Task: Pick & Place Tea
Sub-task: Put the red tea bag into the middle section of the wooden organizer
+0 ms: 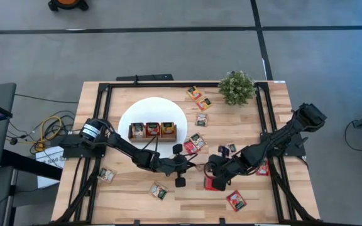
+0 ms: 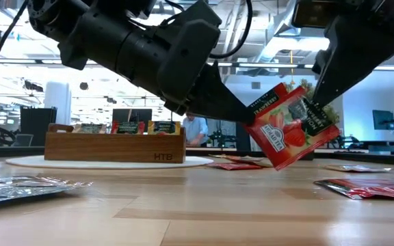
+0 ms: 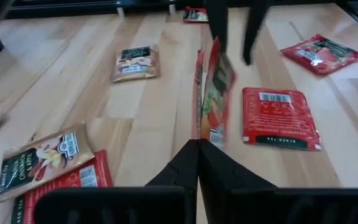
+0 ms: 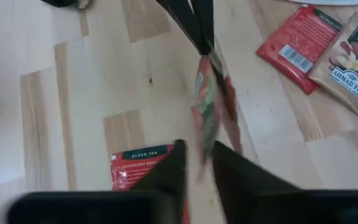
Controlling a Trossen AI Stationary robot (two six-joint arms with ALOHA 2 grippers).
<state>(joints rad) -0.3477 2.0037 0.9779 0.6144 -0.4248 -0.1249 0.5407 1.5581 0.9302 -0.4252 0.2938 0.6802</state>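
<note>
Your red strawberry sachet (image 2: 291, 127) hangs tilted in the air above the table (image 2: 197, 212), between both arms. The left pincer (image 3: 197, 144) is clamped on its edge, fingers pressed together. The right pincer (image 4: 197, 163) straddles the same sachet, fingers slightly apart; you cannot tell whether they grip it. Another red sachet (image 3: 279, 118) lies flat on the table just beside. The wooden tray (image 2: 115, 145) stands well apart on the white disc (image 2: 108, 162).

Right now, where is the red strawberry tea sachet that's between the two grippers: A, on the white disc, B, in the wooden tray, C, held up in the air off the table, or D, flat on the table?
C: the red strawberry sachet hangs above the wooden table, pinched by the left gripper, with the right gripper at its other edge.
</note>
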